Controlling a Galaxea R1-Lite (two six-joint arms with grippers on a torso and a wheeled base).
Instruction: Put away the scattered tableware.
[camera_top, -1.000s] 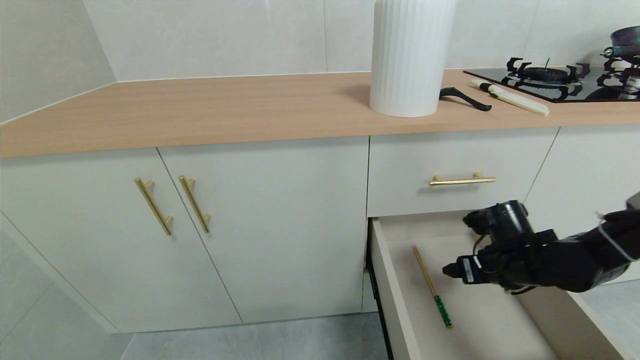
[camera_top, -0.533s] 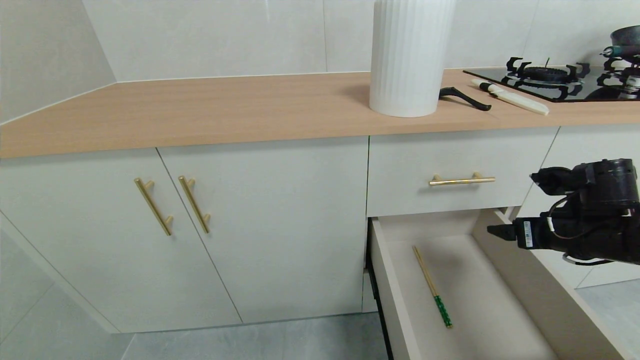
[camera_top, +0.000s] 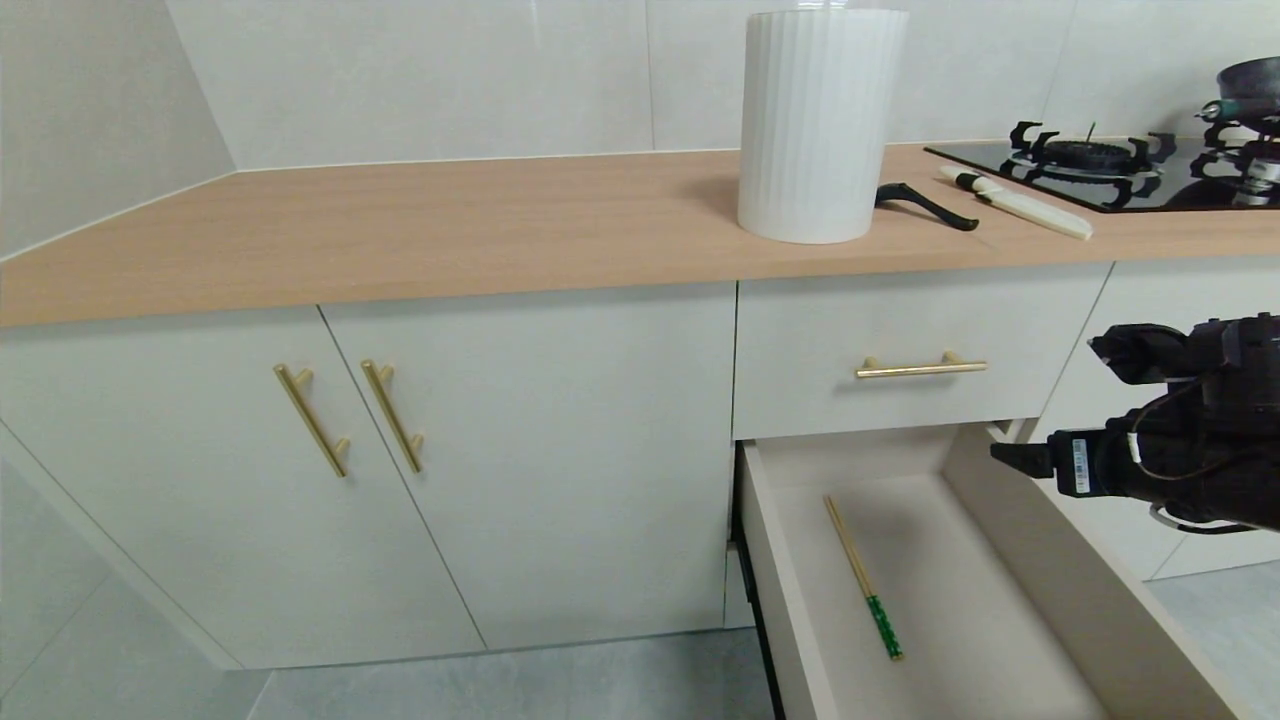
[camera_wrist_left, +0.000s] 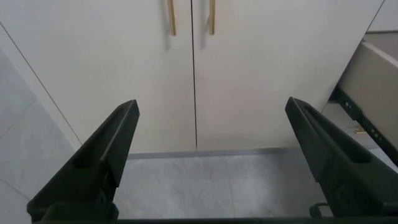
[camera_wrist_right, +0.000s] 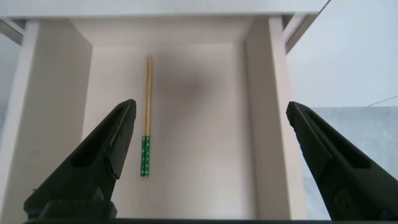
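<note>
A pair of wooden chopsticks (camera_top: 862, 575) with green ends lies on the floor of the open lower drawer (camera_top: 775, 560), close to its left wall. My right gripper (camera_top: 1020, 458) hangs open and empty just above the drawer's right wall, near the cabinet front. In the right wrist view the chopsticks (camera_wrist_right: 147, 118) lie inside the drawer (camera_wrist_right: 267, 124), below and between the spread fingers of the gripper (camera_wrist_right: 210, 112). A white knife (camera_top: 1020, 200) and a black-handled utensil (camera_top: 925, 203) lie on the counter. My left gripper (camera_wrist_left: 211, 109) is open, low in front of the cupboard doors.
A tall white ribbed canister (camera_top: 818, 125) stands on the wooden counter (camera_top: 450, 225) beside the utensils. A gas hob (camera_top: 1100, 165) sits at the far right. The upper drawer (camera_top: 920, 340) is closed. Two cupboard doors with gold handles (camera_top: 350, 415) are on the left.
My right gripper rose out of the drawer and moved right, leaving the chopsticks lying inside. The head view shifted slightly.
</note>
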